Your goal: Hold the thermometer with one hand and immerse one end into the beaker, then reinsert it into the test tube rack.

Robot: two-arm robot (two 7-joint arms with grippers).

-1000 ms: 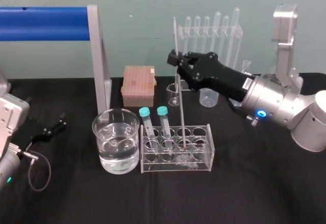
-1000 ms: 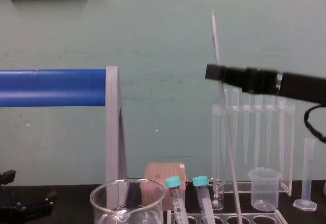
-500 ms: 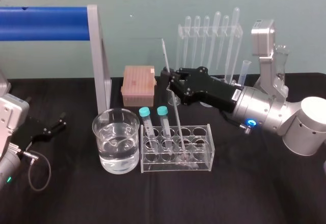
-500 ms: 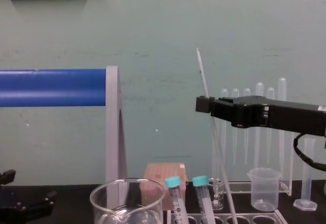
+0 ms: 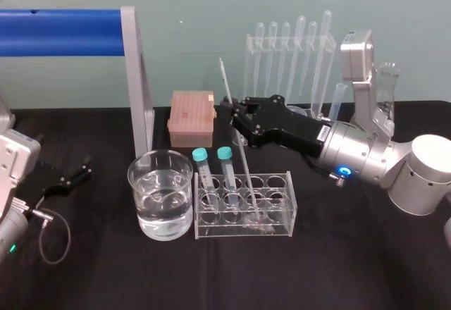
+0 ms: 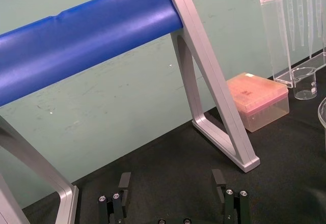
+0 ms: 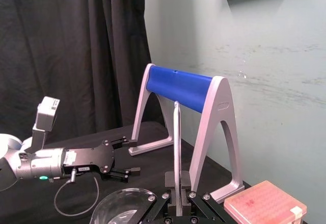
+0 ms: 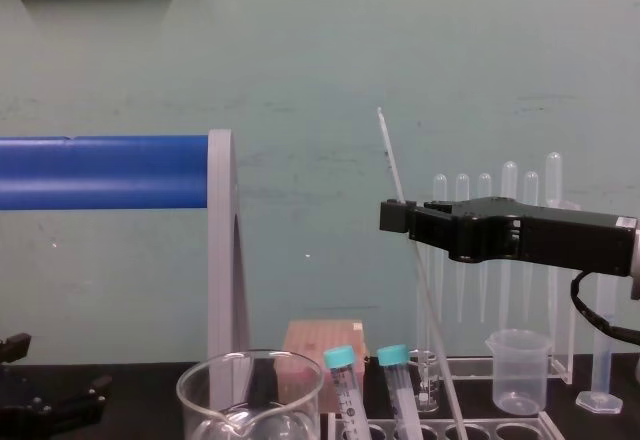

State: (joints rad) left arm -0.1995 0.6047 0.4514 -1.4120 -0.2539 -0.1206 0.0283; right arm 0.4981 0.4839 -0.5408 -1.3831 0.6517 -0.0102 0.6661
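Right tool is clamped on the thermometer partway up; the rod leans, its lower end down in a hole of the rack beside two teal-capped tubes. Just left of the rack stands the beaker, holding water. Left tool rests, fingers spread, at the bench's left side.

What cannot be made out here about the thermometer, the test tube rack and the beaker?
The thermometer's lower end: chest view, cut off by the bottom edge; head view, unclear behind the test tube rack's clear wall.
Its scale: too small to read anywhere.
The beaker's water level: chest view, cut off by the bottom edge.
The right pincer's hold on the thermometer: head view, hidden by its fingers.
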